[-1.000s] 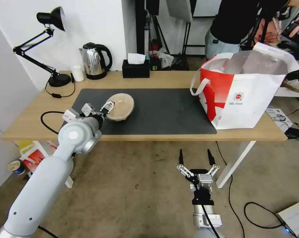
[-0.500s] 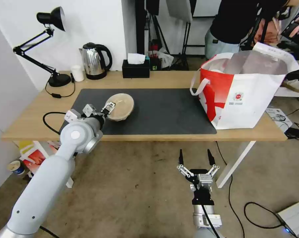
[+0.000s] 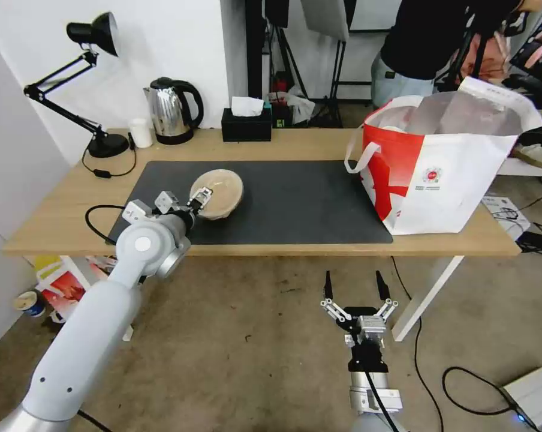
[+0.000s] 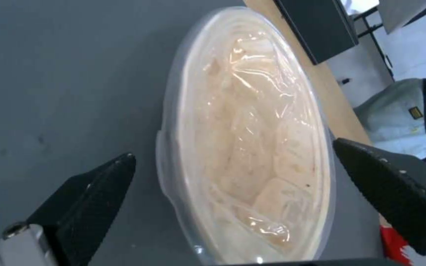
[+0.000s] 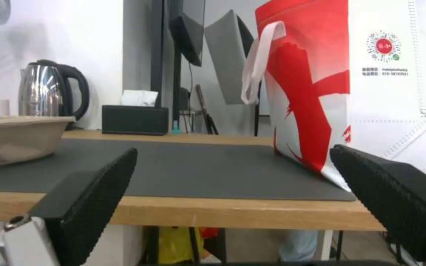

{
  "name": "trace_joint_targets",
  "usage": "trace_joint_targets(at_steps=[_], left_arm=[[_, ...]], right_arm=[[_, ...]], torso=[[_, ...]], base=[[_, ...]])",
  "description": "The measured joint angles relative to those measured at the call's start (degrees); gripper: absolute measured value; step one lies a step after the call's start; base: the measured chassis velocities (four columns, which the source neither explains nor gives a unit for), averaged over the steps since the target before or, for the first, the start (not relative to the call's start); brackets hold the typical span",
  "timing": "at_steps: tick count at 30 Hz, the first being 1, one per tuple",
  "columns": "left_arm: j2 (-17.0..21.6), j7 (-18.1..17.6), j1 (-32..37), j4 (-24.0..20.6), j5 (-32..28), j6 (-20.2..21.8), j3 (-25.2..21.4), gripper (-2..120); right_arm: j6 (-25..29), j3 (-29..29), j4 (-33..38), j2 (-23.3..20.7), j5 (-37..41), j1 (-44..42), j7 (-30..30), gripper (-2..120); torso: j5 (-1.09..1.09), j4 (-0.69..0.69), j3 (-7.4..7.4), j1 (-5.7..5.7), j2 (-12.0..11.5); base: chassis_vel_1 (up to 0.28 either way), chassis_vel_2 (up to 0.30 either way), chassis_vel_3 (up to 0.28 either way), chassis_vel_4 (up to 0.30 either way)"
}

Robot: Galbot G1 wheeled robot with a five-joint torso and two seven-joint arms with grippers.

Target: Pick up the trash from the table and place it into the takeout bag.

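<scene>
While the left gripper [image 3: 200, 197] sits spread wide, the beige wrapped bowl [image 3: 218, 193] lies between its fingers [image 4: 94, 188], untouched, on the mat [image 3: 295, 198] toward the table's [image 3: 61, 210] left end. Takeout bag [image 3: 445, 162] stands at the right end. Right gripper [image 3: 354, 287] hangs open below the front edge.

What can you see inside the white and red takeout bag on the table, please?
The takeout bag stands open, showing silver foil lining and something white just under its rim; everything deeper is hidden by its walls.
</scene>
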Motion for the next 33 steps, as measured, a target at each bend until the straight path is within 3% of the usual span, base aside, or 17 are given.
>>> trace_joint_targets(at_steps=[29,33], left_arm=[[-2.3,0.6,-1.6,3.2,1.4,0.1,2.2,100],[-2.5,0.6,-1.5,3.4,1.4,0.1,2.3,95]], right_arm=[[0.0,0.0,0.0,0.0,0.0,0.0,0.0,100],[0.0,0.0,0.0,0.0,0.0,0.0,0.0,100]], torso=[[0.0,0.0,-0.01,0.01,0.0],[0.0,0.0,-0.01,0.01,0.0]], base=[[0.0,0.0,0.0,0.0],[0.0,0.0,0.0,0.0]])
